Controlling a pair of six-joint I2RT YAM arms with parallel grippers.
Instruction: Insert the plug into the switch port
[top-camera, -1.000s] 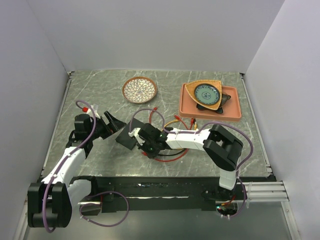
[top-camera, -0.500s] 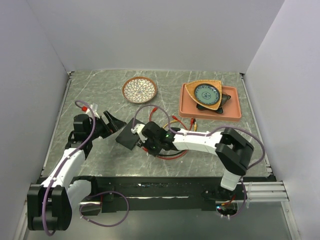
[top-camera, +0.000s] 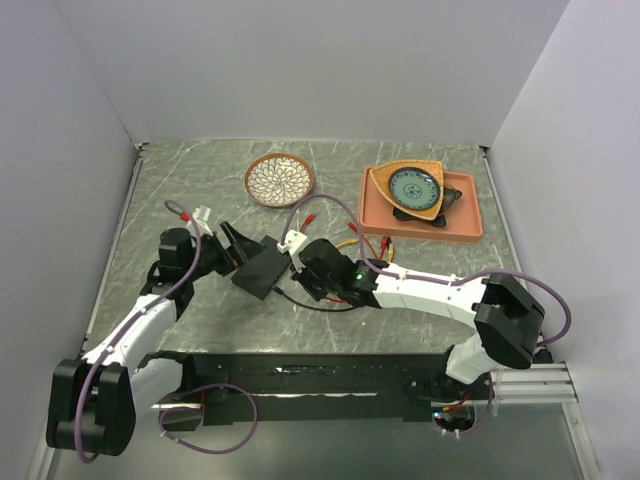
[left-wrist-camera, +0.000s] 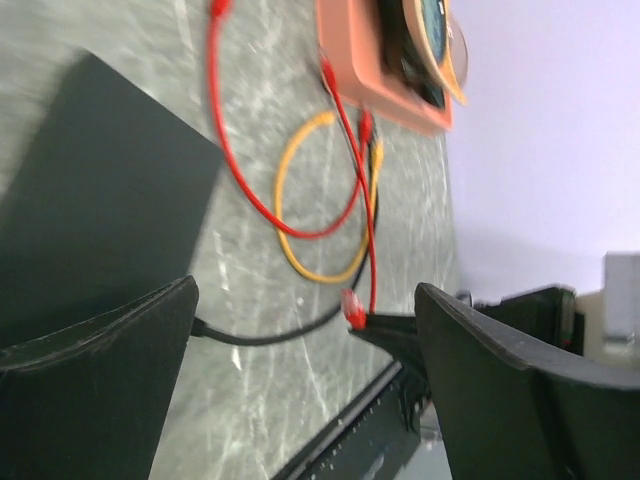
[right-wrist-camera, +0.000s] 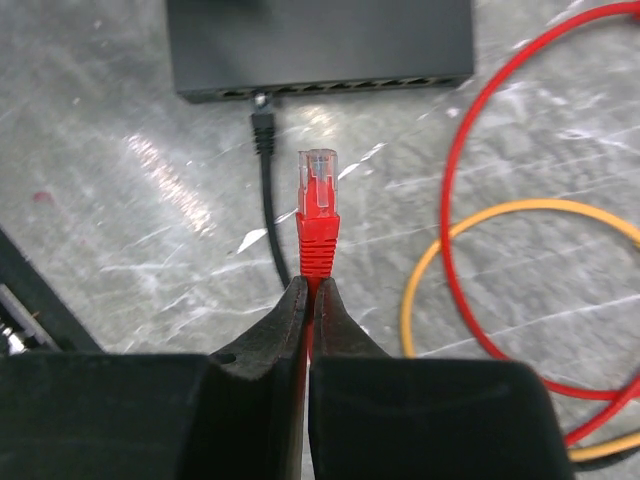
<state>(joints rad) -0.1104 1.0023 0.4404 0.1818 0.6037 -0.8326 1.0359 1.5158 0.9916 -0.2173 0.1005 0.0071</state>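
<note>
Step in hand: holding plug up for left hand to take.

- Right hand (right-wrist-camera: 310, 288) pinched shut on red boot of plug (right-wrist-camera: 318, 175). Clear tip points at port row of switch (right-wrist-camera: 320, 40), well above it, not touching.
- Switch lies flat on desk (top-camera: 200, 190), with black cable (right-wrist-camera: 266, 190) seated in one port.
- Left hand (left-wrist-camera: 305, 300) spread wide beside switch, holding nothing.

Next, I'd judge: close left hand on plug and let go with right.

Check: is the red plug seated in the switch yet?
Out: the red plug, pinched by the right gripper, is held well above the ports on the switch.
</note>
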